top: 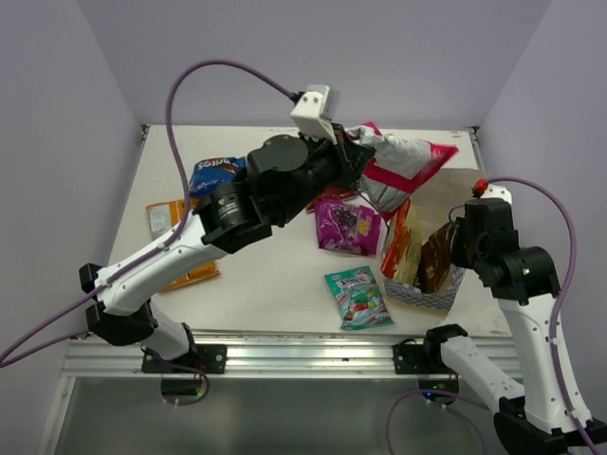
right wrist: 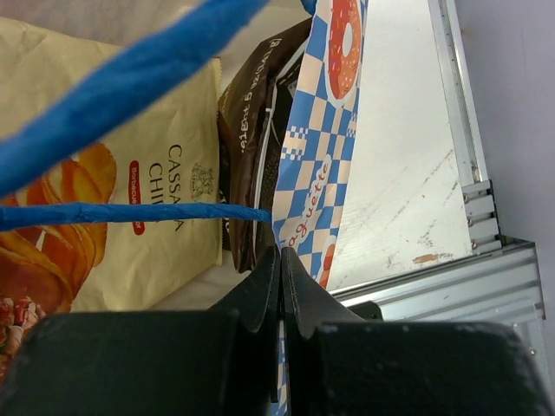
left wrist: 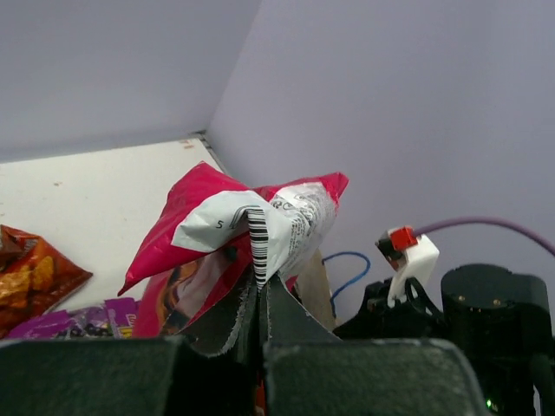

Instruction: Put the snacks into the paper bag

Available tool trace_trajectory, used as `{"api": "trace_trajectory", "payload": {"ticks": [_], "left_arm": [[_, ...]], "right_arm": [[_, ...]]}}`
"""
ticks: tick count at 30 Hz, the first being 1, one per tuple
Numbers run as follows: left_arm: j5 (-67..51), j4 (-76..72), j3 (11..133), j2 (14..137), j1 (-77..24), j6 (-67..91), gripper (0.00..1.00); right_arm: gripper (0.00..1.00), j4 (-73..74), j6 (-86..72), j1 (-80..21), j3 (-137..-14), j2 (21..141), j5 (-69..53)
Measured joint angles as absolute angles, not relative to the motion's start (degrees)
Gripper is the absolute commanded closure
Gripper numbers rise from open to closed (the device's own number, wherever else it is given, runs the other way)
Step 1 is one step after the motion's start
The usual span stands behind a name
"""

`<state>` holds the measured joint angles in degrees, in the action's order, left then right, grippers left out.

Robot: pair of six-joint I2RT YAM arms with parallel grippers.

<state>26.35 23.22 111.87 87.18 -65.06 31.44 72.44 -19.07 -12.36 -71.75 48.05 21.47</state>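
My left gripper [top: 353, 152] is shut on a pink-and-silver snack packet [top: 403, 163] and holds it in the air just left of and above the paper bag [top: 427, 294]; the wrist view shows the jaws pinched on the packet's edge [left wrist: 260, 227]. My right gripper [right wrist: 281, 257] is shut on the bag's blue-and-white checked wall [right wrist: 323, 147], holding it at the rim. Inside the bag stand a cream-and-orange chips packet [right wrist: 130, 173] and a brown packet [right wrist: 251, 113]. On the table lie a purple packet [top: 346, 226], a teal packet [top: 358, 297], a blue packet [top: 213, 173] and an orange packet [top: 169, 216].
The bag's blue string handles [right wrist: 130, 212] cross the right wrist view. A metal rail [top: 294, 353] runs along the table's near edge. Grey walls close in the table on three sides. An orange-brown packet [left wrist: 30, 273] lies at the left in the left wrist view.
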Motion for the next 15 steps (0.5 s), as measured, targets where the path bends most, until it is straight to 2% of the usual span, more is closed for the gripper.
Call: {"api": "trace_trajectory", "payload": {"ticks": [6,15], "left_arm": [[14.00,18.41,112.01,92.66,-66.06,29.10,1.00],[7.29,11.86,110.04,93.71,-69.52,29.85,1.00]], "right_arm": [[1.00,72.82,-19.09,-12.36,-71.75,47.62,21.50],[1.00,73.63,-19.97,-12.32,-71.75,46.30,22.00]]}}
